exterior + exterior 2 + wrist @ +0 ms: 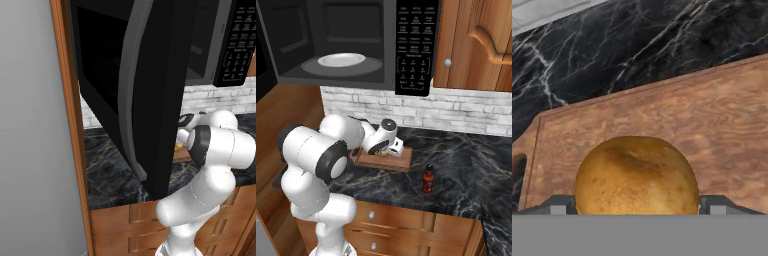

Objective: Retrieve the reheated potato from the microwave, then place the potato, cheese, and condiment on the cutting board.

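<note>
Left base view: microwave (150, 65) door swung wide open, blocking most of the counter; arm bent low behind it, hand down by the board.

Right base view, L to R: microwave cavity open, white plate (341, 60) inside w/ nothing on it — potato is out. Below it the cutting board (387, 160) lies on the black marble counter (476, 155), wrist right over its left part. Condiment (428, 178) stands upright on the counter, near the board's right end but apart from it, not on it. Cheese — can't pick it out here.

Hand view: potato (636, 176) sits between the two fingertips, over the board's wood, handle hole at the far left edge. Gripper (634, 206) jaws stand wide, tips just flanking the potato's sides; whether the pads touch it can't be told, though it looks like a release, not a squeeze.

Step, my read: potato placement on board, at or just past let-go. Potato prob resting on the board, though contact underneath is hidden.

Next move calls for: lift straight up w/ jaws wide so the potato isn't nudged or rolled — it's round, could roll. Then go right for the condiment; slim and tall, so grip low-ish on the body, keep upright. Cheese has to be located first.
</note>
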